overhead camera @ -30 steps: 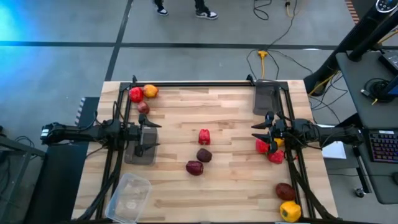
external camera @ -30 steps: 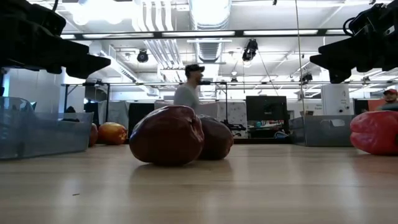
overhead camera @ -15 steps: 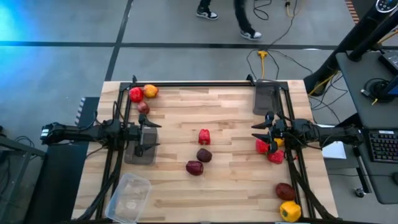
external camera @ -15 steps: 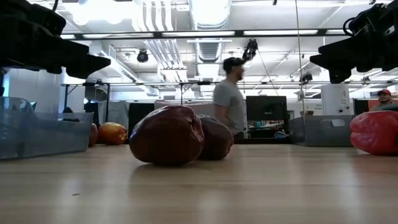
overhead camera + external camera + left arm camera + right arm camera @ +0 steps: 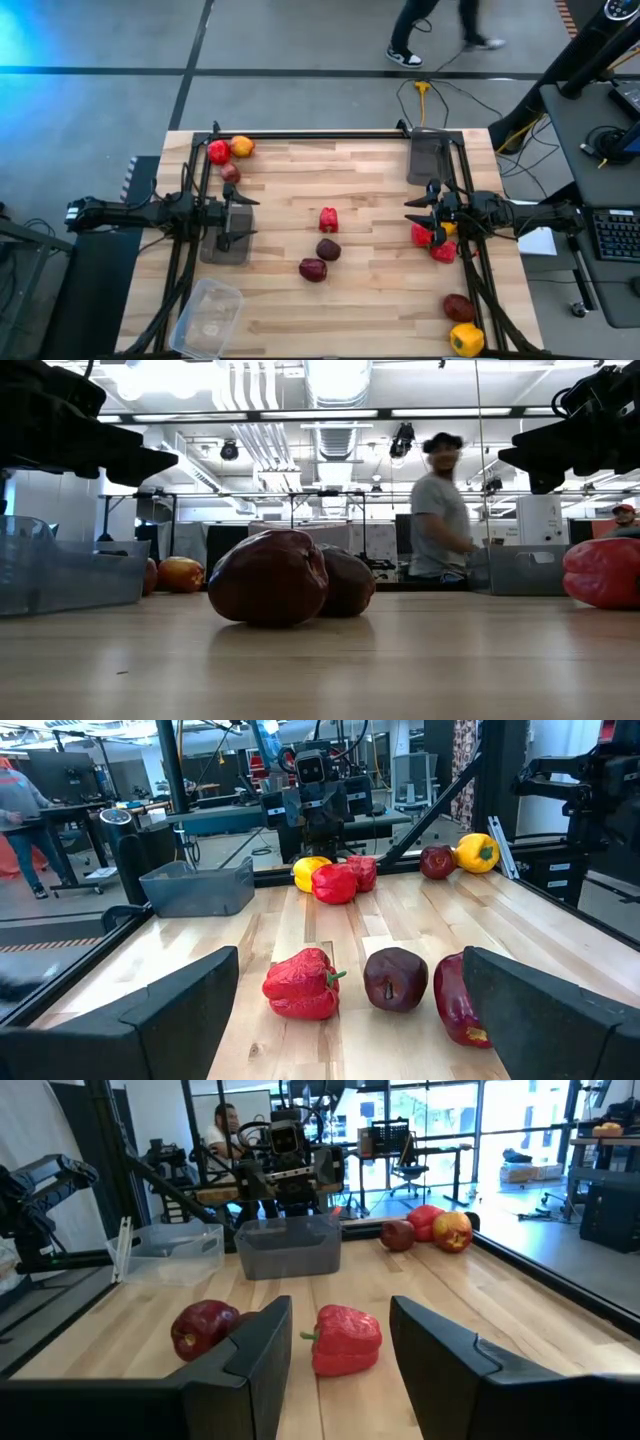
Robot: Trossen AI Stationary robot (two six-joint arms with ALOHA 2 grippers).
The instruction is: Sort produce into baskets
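Butcher-block planks run under both my arms, and nothing has gone into a bin so far as I can judge. My left gripper [image 5: 232, 222] hangs over the dark grey tray [image 5: 214, 252] on my left side, fingers spread wide and empty; my right gripper [image 5: 420, 214] hovers at the opposite edge, fingers likewise parted and holding nothing, just beside a red-and-yellow cluster [image 5: 434, 240]. Mid-table, between my two claws, sit a red pepper [image 5: 328, 219] and two maroon rounds, one [image 5: 328, 249] near it and one [image 5: 312, 269] closer to the front. To start well, I think my right claw should line up on the red pepper, which stands apart from the maroon pair, come down with fingers straddling its body, and close across the widest part so the smooth toy skin does not squirt out. Counting from above: three at the far left corner, one red [image 5: 218, 152], one orange [image 5: 242, 147], one small maroon [image 5: 230, 172]; three in the middle; about three in the cluster under my right wrist, though overlap makes that uncertain; a maroon [image 5: 458, 306] and a yellow pepper [image 5: 466, 338] at the near right corner. Bins number three: the second grey tray [image 5: 428, 158] far right, and the clear tub [image 5: 208, 318] near left.
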